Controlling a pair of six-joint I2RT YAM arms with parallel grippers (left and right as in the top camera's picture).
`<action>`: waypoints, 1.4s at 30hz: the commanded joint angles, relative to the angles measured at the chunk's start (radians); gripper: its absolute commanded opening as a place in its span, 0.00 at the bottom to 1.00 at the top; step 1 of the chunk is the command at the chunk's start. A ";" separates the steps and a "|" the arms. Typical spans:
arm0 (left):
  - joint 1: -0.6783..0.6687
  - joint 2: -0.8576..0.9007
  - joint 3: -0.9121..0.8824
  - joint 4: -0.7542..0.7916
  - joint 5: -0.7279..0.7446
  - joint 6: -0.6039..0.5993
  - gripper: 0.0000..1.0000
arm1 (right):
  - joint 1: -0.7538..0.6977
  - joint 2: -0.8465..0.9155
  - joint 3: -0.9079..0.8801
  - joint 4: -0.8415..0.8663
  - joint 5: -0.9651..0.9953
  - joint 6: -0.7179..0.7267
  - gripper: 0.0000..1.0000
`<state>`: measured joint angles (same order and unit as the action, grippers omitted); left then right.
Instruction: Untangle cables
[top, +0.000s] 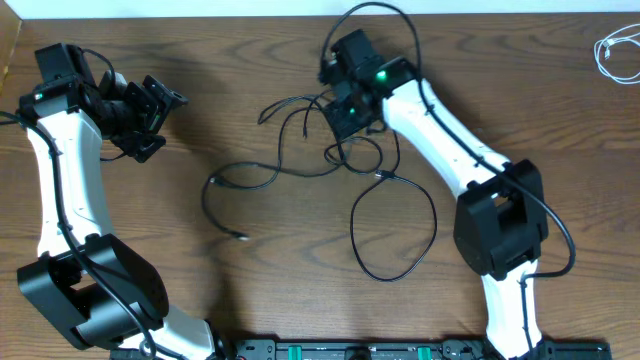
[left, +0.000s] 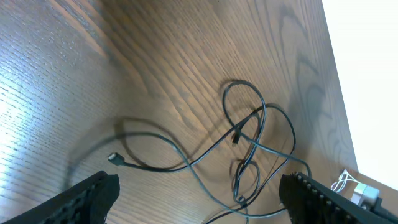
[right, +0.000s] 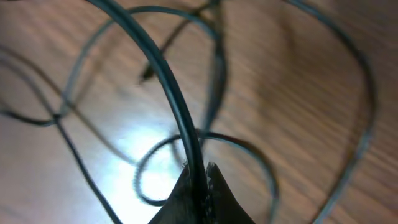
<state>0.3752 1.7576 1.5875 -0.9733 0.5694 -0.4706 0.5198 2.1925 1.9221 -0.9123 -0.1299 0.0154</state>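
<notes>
Two thin black cables (top: 345, 150) lie looped over each other at the table's middle, with one wide loop (top: 395, 225) reaching toward the front. My right gripper (top: 345, 118) sits at the knot's far side. In the right wrist view it (right: 200, 171) is shut on a black cable (right: 168, 81) that arches up from between the fingertips. My left gripper (top: 155, 125) hovers open at the far left, well apart from the tangle. In the left wrist view the left gripper (left: 199, 190) holds nothing, and the black cables (left: 249, 134) and a plug end (left: 114, 158) lie beyond it. A white cable (top: 615, 50) lies coiled at the far right corner.
The wooden table (top: 150, 240) ends at its back edge just behind the right gripper. The white cable (left: 345, 182) also shows at the right edge of the left wrist view. The arms' bases (top: 350, 350) stand along the front edge.
</notes>
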 joint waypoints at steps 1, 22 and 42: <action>-0.002 -0.021 0.004 -0.006 -0.013 0.015 0.88 | -0.002 0.063 -0.007 0.000 0.042 0.013 0.01; -0.002 -0.021 0.004 -0.013 -0.013 0.023 0.88 | 0.051 0.227 -0.007 0.054 0.015 0.014 0.56; -0.002 -0.021 0.004 -0.017 -0.013 0.026 0.88 | 0.050 0.173 0.008 0.017 0.026 0.014 0.01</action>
<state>0.3752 1.7576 1.5875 -0.9874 0.5694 -0.4660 0.5659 2.3791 1.9301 -0.8742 -0.1150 0.0269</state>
